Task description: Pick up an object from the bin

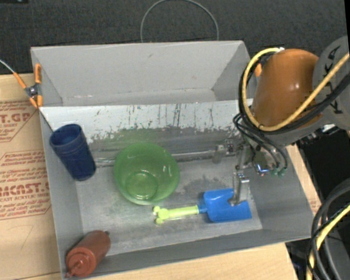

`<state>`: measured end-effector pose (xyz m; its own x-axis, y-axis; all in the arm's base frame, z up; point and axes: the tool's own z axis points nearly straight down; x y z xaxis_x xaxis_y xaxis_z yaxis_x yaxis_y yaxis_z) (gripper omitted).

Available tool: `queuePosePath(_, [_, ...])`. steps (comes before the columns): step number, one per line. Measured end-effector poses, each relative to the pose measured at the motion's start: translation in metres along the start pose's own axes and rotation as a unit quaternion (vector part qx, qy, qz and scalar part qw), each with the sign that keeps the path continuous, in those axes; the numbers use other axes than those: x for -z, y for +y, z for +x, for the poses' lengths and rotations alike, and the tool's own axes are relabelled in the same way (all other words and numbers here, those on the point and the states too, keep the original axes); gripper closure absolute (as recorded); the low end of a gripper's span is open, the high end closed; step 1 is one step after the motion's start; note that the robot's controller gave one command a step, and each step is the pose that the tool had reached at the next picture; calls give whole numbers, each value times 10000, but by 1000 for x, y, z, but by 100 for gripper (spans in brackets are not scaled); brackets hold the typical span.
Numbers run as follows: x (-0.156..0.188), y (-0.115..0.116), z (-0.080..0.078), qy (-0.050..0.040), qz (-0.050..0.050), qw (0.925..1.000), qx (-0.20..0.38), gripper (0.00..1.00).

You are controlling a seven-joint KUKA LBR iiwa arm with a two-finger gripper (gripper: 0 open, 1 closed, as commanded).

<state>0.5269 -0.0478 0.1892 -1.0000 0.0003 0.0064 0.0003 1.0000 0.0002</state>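
Now I see the gripper (239, 193) down at the blue scoop (218, 210), five o'clock in the bin (143, 71); clenched or released, I can't tell.

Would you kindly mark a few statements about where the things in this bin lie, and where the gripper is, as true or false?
1. The green bowl sits near the middle of the bin. True.
2. The dark blue cup is by the wall on the view's right. False: it is by the wall on the view's left.
3. The gripper is at the blue head of the scoop. True.
4. The reddish-brown bottle lies inside the green bowl. False: it lies in the near corner on the view's left, apart from the bowl.
5. The scoop's yellow-green handle points to the view's right. False: it points left.
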Motion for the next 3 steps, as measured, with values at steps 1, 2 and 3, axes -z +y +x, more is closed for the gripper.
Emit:
queuePosePath(1, [5, 0, -2, -40, 3, 10000, 4, 0])
queuePosePath(2, [-75, -16, 28, -33, 3, 9987, 502, 0])
queuePosePath(3, [-118, 5, 29, -30, -7, 9998, 203, 0])
